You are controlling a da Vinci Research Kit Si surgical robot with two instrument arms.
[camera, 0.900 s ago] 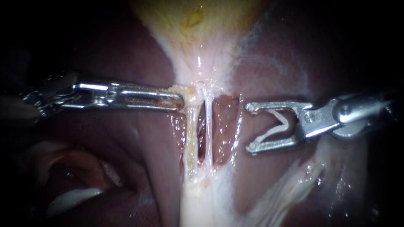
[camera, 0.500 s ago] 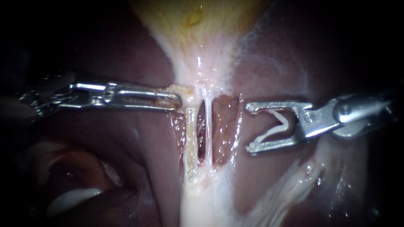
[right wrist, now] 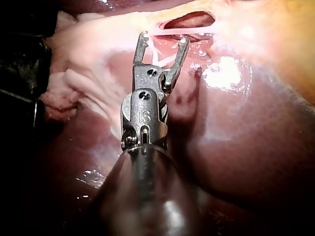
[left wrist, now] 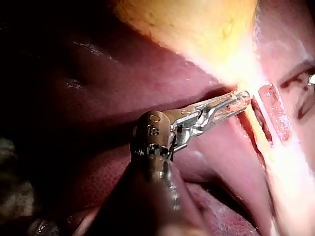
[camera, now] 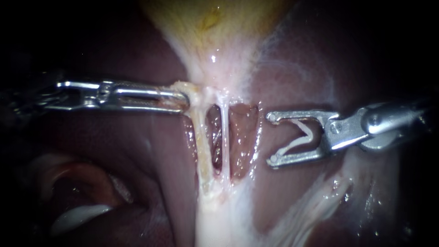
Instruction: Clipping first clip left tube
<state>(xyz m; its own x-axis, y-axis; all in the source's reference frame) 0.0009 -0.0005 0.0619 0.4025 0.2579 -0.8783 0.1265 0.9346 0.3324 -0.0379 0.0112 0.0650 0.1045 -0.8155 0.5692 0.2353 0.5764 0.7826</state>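
Two pale tubes run down from the yellowish gallbladder. The left tube is the thicker and slants; the right tube is thin and straight. My left instrument is shut on the tissue where the left tube begins and holds it off to the left; the left wrist view shows the same grip. My right instrument stands to the right of both tubes and apart from them. Its jaws are wide apart and carry a white V-shaped clip between them, also seen from behind in the right wrist view.
Dark red liver lies on both sides of the tubes, showing through the windows between and beside them. White fatty tissue runs below my right instrument. A pale fold lies at the lower left.
My left instrument has drawn back to the left and slightly up with its tissue. The left tube now slants and the gap between the tubes is wider. The right instrument has not moved.
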